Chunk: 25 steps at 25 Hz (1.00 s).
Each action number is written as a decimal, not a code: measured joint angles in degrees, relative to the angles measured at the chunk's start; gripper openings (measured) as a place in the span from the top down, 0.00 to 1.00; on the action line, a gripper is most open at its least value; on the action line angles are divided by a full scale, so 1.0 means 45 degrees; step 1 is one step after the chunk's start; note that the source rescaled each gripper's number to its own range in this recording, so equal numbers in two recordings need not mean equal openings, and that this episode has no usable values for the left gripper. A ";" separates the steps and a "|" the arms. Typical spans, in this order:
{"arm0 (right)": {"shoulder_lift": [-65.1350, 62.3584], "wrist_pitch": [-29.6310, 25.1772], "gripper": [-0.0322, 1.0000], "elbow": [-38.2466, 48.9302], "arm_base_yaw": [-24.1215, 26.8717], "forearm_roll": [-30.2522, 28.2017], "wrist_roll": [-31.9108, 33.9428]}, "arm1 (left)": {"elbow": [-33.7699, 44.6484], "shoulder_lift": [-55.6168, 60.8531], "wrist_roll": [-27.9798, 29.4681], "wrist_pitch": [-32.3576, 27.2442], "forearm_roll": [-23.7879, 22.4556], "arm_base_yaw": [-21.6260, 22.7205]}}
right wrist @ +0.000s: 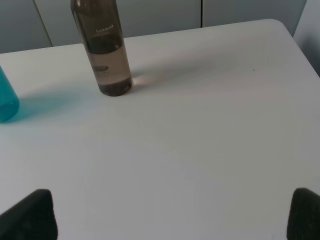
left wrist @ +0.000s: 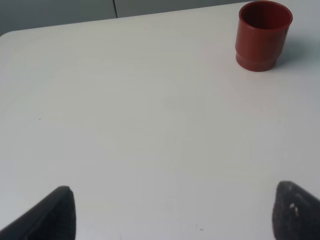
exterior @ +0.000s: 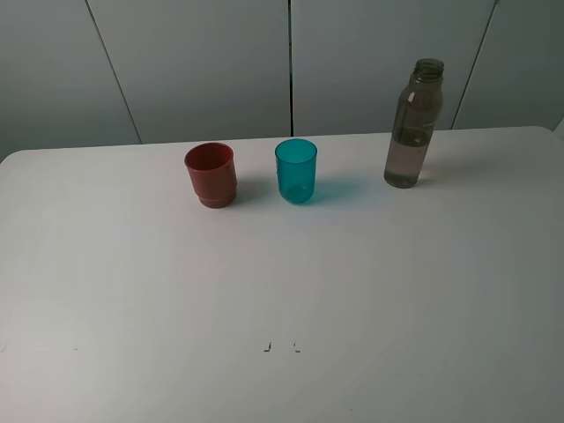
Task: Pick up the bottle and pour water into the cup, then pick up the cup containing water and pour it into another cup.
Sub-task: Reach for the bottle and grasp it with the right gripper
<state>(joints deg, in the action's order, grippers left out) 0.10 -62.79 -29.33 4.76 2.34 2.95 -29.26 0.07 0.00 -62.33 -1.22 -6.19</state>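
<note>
Left hand [left wrist: 177, 216] sitting wide open, gripping nothing. Red cup [left wrist: 263, 35] standing upright well ahead of it, only bare counter [left wrist: 150, 125] lying between. Teal cup [exterior: 296, 170] standing near the red cup, translucent. Right hand [right wrist: 167, 216] gaping too, empty. Bottle [right wrist: 102, 47] standing well ahead of it, uncapped, smoky, partly filled.

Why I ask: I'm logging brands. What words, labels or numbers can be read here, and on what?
Bottle: a short line of white print and a small oval mark below it, both too blurred to read.
Teal cup, red cup: no text.
Table: two tiny dark marks, no legible letters.
</note>
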 joint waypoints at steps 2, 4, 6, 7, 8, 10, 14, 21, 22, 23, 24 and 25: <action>0.0000 0.0112 0.00 0.0000 0.0000 0.0123 0.0000 | 0.0000 0.0000 0.0000 0.0000 0.0000 0.0000; 0.0186 0.0242 0.00 -0.0213 0.0000 0.0299 0.0000 | 0.0000 0.0000 0.0000 0.0000 0.0000 0.0000; 0.0925 0.0426 0.00 -0.0736 0.0000 0.0303 0.0000 | 0.0000 0.0000 0.0000 0.0000 0.0000 0.0000; 0.1426 0.0560 0.00 -0.1086 0.0000 0.0325 0.0000 | 0.0000 0.0000 0.0000 0.0000 0.0000 0.0000; 0.1877 0.0720 0.00 -0.1387 0.0000 0.0325 0.0000 | 0.0000 0.0000 0.0000 0.0000 0.0000 0.0000; 0.3037 0.1017 0.00 -0.2048 0.0000 0.0325 0.0000 | 0.0000 0.0000 0.0000 0.0000 0.0000 0.0000; 0.5226 0.1938 0.00 -0.2822 0.0008 0.0526 0.0020 | 0.0000 0.0000 0.0000 0.0000 0.0000 0.0000; 0.9136 0.4165 0.00 -0.2825 0.0008 0.2025 -0.1712 | 0.0000 0.0000 0.0000 0.0000 0.0000 0.0000; 0.9616 0.4639 0.00 -0.2712 0.0008 0.2358 -0.2111 | 0.0000 0.0000 0.0000 0.0000 0.0000 0.0000; 1.0184 0.5214 0.00 -0.2549 -0.0126 0.2631 -0.2474 | 0.0000 0.0000 0.0000 0.0000 0.0000 0.0000; 1.0744 0.5744 0.00 -0.2313 -0.0391 0.2904 -0.2833 | 0.0000 0.0000 0.0000 0.0000 0.0000 0.0000; 1.1202 0.6478 0.00 -0.2047 -0.0696 0.3084 -0.3107 | 0.0000 0.0000 0.0000 0.0000 0.0000 0.0000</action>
<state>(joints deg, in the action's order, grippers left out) 50.51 -33.64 -38.55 1.62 16.22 -11.04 -29.26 0.07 0.00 -62.33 -1.22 -6.19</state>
